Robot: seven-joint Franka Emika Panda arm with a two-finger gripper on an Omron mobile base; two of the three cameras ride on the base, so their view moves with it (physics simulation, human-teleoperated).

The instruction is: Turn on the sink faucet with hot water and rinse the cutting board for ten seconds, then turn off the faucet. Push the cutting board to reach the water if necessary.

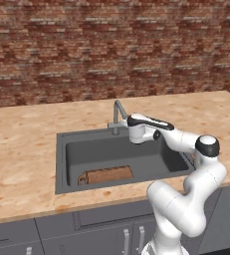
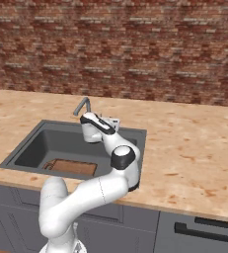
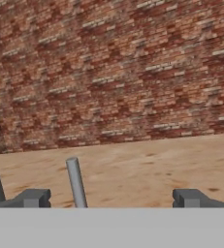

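Note:
The sink faucet (image 1: 117, 113) stands at the back rim of the sink (image 1: 60, 164), its hooked spout over the basin. The cutting board (image 1: 106, 175) lies flat on the basin floor near the front wall, handle end to the left; it also lies at the front of the basin in the right base view (image 2: 73, 167). My gripper (image 1: 129, 130) hovers just right of the faucet, aimed at the back wall. In the hand view the gripper (image 3: 111, 198) is open, with a thin grey faucet rod (image 3: 75, 181) upright between the fingertips, nearer the left one. The water is out of view.
A light wooden counter (image 1: 22, 144) surrounds the sink. A brick wall (image 1: 111, 45) closes the back. Grey cabinet fronts (image 1: 101, 234) run under the counter's front edge. My arm arches over the sink's right side.

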